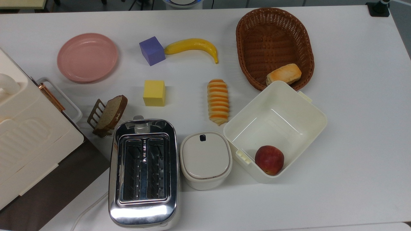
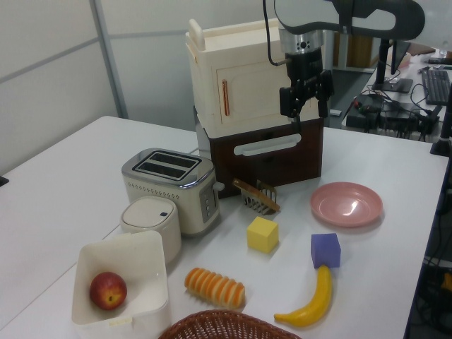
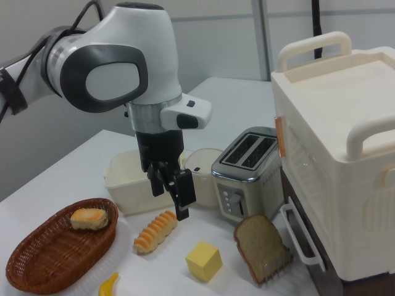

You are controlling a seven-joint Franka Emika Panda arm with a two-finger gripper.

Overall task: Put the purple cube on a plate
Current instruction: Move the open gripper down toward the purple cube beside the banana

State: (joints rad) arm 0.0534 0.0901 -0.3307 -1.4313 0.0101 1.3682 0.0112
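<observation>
While the purple cube (image 1: 152, 50) is sitting untouched on the white table (image 1: 353, 96), the gripper (image 2: 305, 94) is hanging high above the scene with its fingers parted and nothing between them, so the grasp is judged not yet begun. In the top view the cube is lying between the pink plate (image 1: 87, 57) on the top view's left and the banana (image 1: 192, 47) on the top view's right; the banana's blunt end is almost touching the cube, while the plate is sitting a clear gap away. This crowding is likely mattering for the approach: closing across the faces that point away from the banana would be leaving the fruit undisturbed. The yellow cube (image 1: 154, 93) is resting nearer the toaster (image 1: 143, 170), well apart from the purple one, so confusion between the two is looking unlikely. The plate is lying bare, its shallow raised rim offering an easy landing place. In the left view the gripper is hovering in front of the cream cabinet (image 2: 240, 78), above the plate's side of the table, which suggests a descent toward the cube as the next move. Elsewhere a striped bread roll (image 1: 218, 101), a wicker basket (image 1: 253, 35) and an open white box (image 1: 308, 109) holding an apple (image 1: 269, 159) are standing clear of that path.
</observation>
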